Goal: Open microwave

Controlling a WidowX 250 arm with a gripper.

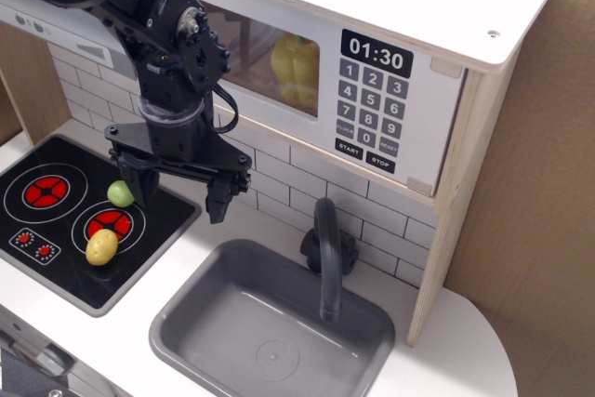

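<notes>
The microwave [372, 62] of pale wood fills the top of the view. It has a white front, a clear window [265, 53], a black keypad [369, 109] and the clock digits 01:30. Its door looks shut. A yellow object [296, 70] shows behind the window. My black arm covers the left part of the door, so I cannot see the handle. My gripper [172, 194] hangs below the microwave in front of the tiled wall, pointing down over the right edge of the stove. Its two fingers [218, 200] are spread apart and hold nothing.
A black stove top [56, 220] with red burners lies at the left, with a green ball [120, 193] and a yellow ball [102, 246] on it. A grey sink [279, 332] with a dark faucet [325, 253] sits at the front. A cardboard wall [539, 192] stands at the right.
</notes>
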